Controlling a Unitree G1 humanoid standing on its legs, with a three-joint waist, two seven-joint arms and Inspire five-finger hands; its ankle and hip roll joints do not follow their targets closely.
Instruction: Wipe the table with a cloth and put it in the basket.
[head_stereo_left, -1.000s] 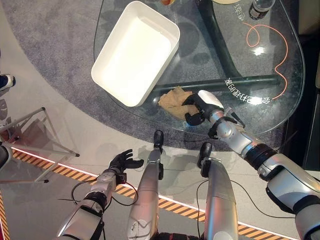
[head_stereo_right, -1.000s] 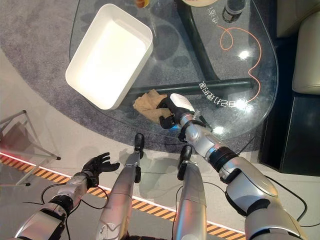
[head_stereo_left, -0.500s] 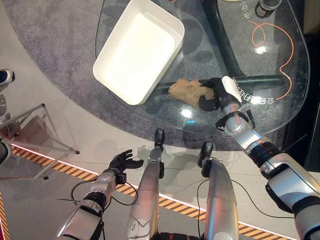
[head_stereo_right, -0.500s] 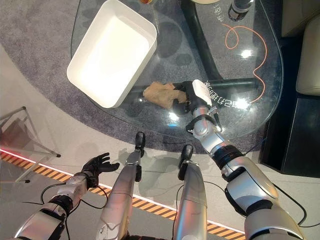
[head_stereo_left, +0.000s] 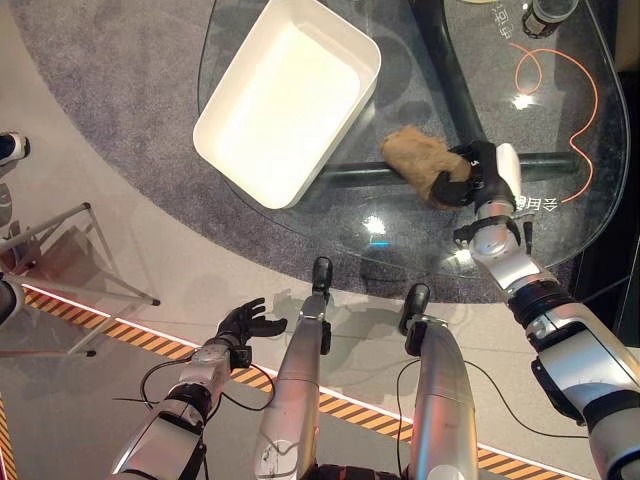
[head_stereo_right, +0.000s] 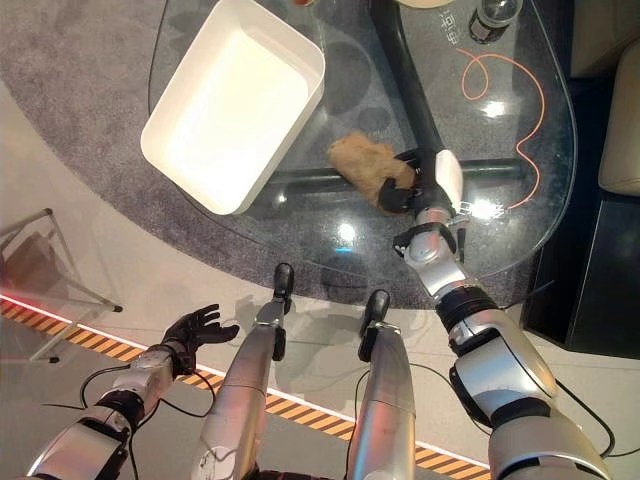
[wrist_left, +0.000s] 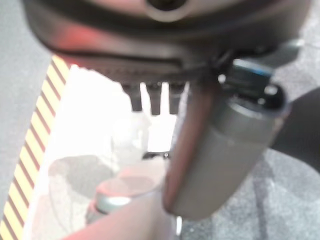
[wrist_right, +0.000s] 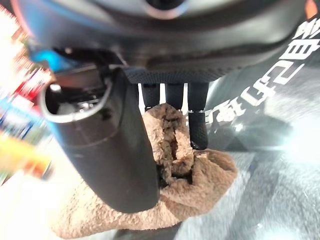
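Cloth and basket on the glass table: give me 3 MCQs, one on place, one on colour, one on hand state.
1. Where is the cloth?
A. In the basket
B. On the glass table, right of the basket
C. On the floor

2. What colour is the basket?
A. White
B. Blue
C. Black

3. What is the right hand doing?
A. Hanging open, off the table
B. Gripping the basket rim
C. Holding the cloth, fingers curled on it

Key: 1 B, the cloth lies on the glass beside the basket. 2 A, rim and floor are white. 3 C, the right wrist view shows fingers bent into the cloth.

The brown cloth (head_stereo_left: 400, 235) lies between the white basket (head_stereo_left: 290, 95) and the right robot hand (head_stereo_left: 478, 178). An orange cord (head_stereo_left: 560, 75) loops beyond.
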